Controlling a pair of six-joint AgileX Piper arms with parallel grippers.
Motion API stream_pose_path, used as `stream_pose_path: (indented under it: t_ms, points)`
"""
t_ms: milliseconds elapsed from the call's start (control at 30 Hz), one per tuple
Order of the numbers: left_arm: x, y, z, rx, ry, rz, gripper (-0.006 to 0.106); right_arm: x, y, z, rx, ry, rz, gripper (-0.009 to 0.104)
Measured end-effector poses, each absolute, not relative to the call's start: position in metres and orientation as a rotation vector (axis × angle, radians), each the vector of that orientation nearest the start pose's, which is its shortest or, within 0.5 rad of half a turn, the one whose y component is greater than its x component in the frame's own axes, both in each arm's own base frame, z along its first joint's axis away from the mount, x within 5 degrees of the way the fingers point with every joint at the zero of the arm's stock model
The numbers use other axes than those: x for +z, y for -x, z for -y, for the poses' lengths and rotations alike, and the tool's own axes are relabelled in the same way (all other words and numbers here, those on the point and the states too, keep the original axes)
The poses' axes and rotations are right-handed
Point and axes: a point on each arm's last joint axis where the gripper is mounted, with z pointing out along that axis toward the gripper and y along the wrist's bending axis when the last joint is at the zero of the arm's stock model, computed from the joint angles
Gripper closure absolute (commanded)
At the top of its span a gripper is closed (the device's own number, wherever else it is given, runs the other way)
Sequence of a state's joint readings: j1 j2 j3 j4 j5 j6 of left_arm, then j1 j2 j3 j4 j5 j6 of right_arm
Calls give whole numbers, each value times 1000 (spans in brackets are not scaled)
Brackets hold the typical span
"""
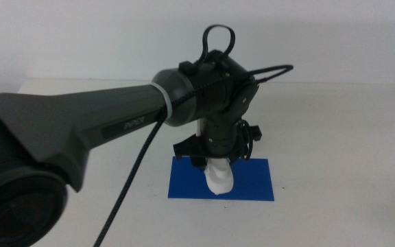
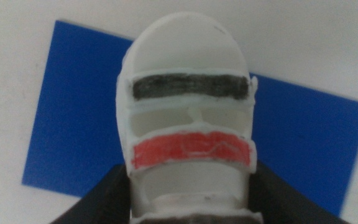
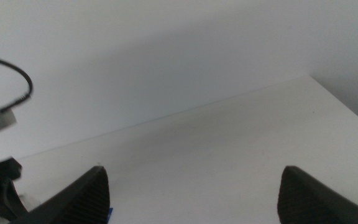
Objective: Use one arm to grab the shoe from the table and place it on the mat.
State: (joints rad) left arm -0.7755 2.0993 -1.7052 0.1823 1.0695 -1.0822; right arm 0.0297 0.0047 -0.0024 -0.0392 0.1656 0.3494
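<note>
Your left arm reaches in from the left side of the middle view and bends down over the mat, a flat deep blue rectangle lying on the white surface. Its hand is clenched on the shoe, which hangs toe-down from it over the middle of the mat; from the middle view you cannot tell whether the toe touches the blue or rides just above it.

In the left wrist view you look along the shoe from heel to toe: a white body with one dark strap nearer the toe and one red strap nearer the heel. The two dark jaws of the left hand press against the heel end from either side. The mat shows behind the shoe on both sides, with the rounded toe reaching over the mat's edge onto the white surface in that view.

Your right hand waits away from the work, its jaws spread wide apart with nothing between them, above bare surface. A black cable curls in at that view's edge.
</note>
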Motion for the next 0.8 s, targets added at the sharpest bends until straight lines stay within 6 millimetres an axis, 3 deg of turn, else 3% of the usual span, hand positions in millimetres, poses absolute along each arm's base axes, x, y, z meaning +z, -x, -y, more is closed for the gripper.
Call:
stream_pose_path:
  t_ms: [133,267,367,533,633,800]
  points:
    - [192,-325,300,-85,357,-2908,84,199,-56,-1,254,-237,-1640,16]
    - [193,-328,305,-163,390,-2893,84,199,-56,-1,254,-237,-1640,16]
    - [194,-331,305,-212,687,-2843,84,199,-56,-1,254,-237,-1640,16]
    - [193,-331,303,-301,1599,-2515,84,199,-56,-1,254,-237,-1640,16]
    - [193,-332,302,-310,1770,-2414,84,199,-56,-1,254,-237,-1640,16]
    - [192,-332,302,-309,1816,-2375,84,199,-56,-1,254,-237,-1640,16]
